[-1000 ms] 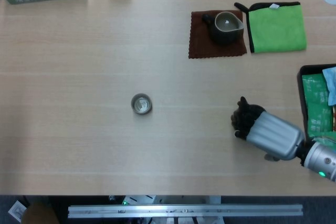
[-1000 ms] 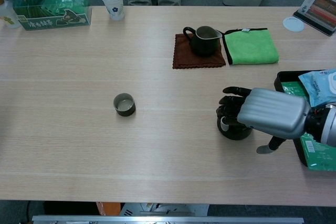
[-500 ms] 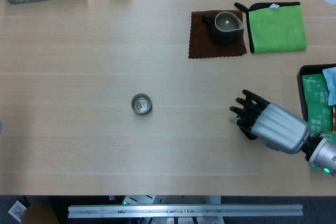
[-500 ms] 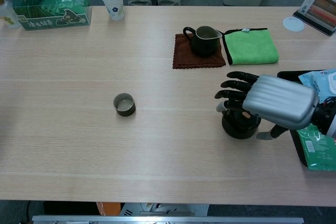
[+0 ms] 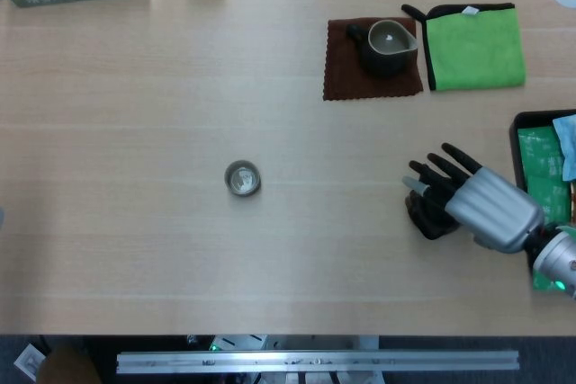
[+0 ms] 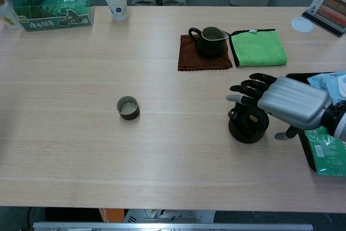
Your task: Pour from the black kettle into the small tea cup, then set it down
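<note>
The black kettle [image 6: 247, 127] stands upright with its lid on, on the table's right side; in the head view, the kettle [image 5: 428, 219] is half covered by my right hand. That right hand [image 6: 286, 101] hovers just above and to the right of the kettle with its fingers spread, holding nothing; the head view also catches the right hand [image 5: 477, 200]. The small tea cup [image 6: 128, 107] sits alone left of centre, well away from the kettle, and the head view likewise has the tea cup [image 5: 242, 178] left of centre. My left hand shows in neither view.
A dark pitcher [image 6: 208, 41] sits on a brown cloth [image 6: 189, 58] at the back, with a green cloth [image 6: 258, 47] beside it. A black tray [image 6: 309, 150] with green packets is at the right edge. A paper cup [image 6: 115, 2] and green box [image 6: 53, 8] stand far left.
My right hand has let go of the kettle: its fingers opened, and it drew back to the right. The kettle stays on the table.
</note>
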You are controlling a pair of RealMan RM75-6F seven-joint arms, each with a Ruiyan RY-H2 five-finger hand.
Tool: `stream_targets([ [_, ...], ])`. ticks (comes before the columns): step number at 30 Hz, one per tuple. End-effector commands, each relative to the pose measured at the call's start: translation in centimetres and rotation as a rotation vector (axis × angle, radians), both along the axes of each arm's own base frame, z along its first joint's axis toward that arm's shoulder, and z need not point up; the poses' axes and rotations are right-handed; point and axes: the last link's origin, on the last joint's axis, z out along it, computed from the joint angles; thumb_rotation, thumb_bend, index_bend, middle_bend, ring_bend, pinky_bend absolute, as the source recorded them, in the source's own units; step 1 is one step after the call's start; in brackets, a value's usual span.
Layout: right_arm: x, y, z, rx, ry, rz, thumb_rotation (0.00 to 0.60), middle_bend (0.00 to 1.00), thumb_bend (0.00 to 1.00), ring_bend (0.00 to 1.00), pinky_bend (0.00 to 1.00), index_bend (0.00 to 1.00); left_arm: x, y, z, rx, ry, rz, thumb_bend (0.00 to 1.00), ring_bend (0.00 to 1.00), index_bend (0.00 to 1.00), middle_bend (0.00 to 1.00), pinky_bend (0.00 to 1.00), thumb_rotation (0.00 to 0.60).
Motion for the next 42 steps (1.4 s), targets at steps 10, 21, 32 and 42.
stream_targets([
  [10,-0.7,-0.5,-1.3,-0.03,0.038,-0.064,0.6,0.0,0.0,0.0,0.0,0.0,0.0,0.1,-0.2,-0.01,-0.003,-0.001,0.31,0.26,0.22,0.24,0.23,0.6],
  [21,0.2,-2.0,-3.1,-0.051,0.049,-0.066,0.6,0.0,0.0,0.0,0.0,0.0,-0.2,-0.1,0.0,-0.007,-0.004,0.01,0.31,0.26,0.22,0.24,0.23,0.6],
  [32,1.2,-3.2,-4.4,-0.072,0.049,-0.07,0.6,0.0,0.0,0.0,0.0,0.0,-0.5,-0.1,0.1,-0.007,-0.004,0.016,0.31,0.26,0.22,0.24,0.23,0.6],
  [42,3.1,-5.8,-5.0,-0.132,0.012,-0.075,0.6,0.0,0.0,0.0,0.0,0.0,-0.7,-0.1,0.3,0.0,-0.003,0.024,0.31,0.26,0.22,0.24,0.23,0.6],
])
